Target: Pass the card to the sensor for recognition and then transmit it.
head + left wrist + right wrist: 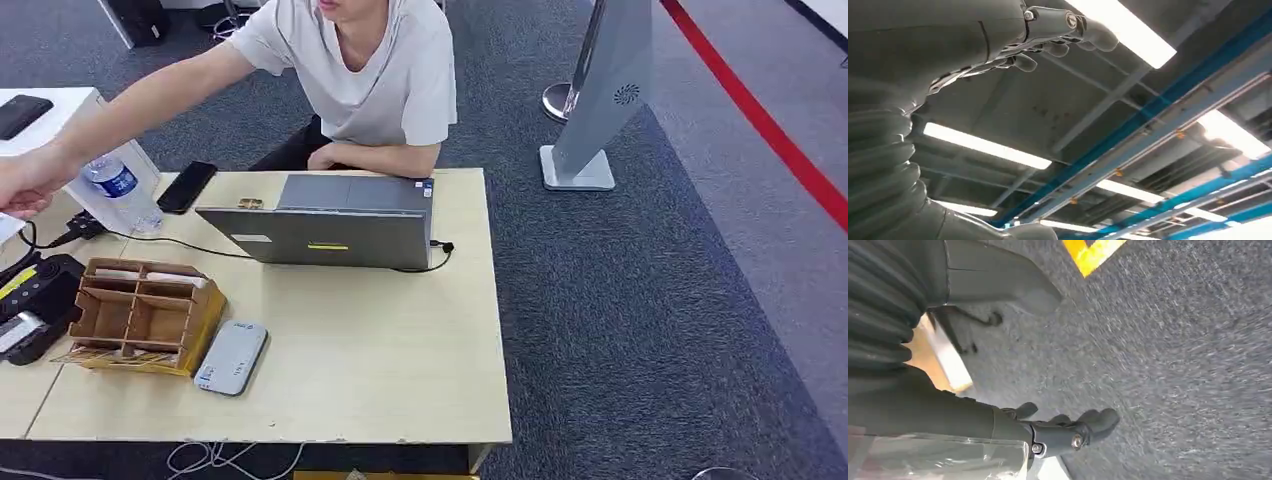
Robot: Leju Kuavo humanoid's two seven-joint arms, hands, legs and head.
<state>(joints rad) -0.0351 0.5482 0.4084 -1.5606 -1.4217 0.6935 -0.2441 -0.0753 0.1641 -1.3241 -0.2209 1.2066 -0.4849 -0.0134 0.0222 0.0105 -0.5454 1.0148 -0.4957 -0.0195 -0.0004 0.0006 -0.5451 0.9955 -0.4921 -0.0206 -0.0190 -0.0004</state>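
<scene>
Grey carpet underfoot, red stripe at far right. Pale wooden desk (380, 350) carrying a grey laptop (325, 232), a cardboard card organizer (145, 315), and just beside it a flat grey sensor (232, 357). Water bottle (122, 190) and black phone (187, 186) behind. Person in light shirt seated opposite, arm stretched across to desk's left edge. Card itself not made out. Left robot hand (1048, 37) turned up toward ceiling lights, fingers curled, empty. Right robot hand (1068, 432) over carpet, fingers loosely apart, holding nothing.
</scene>
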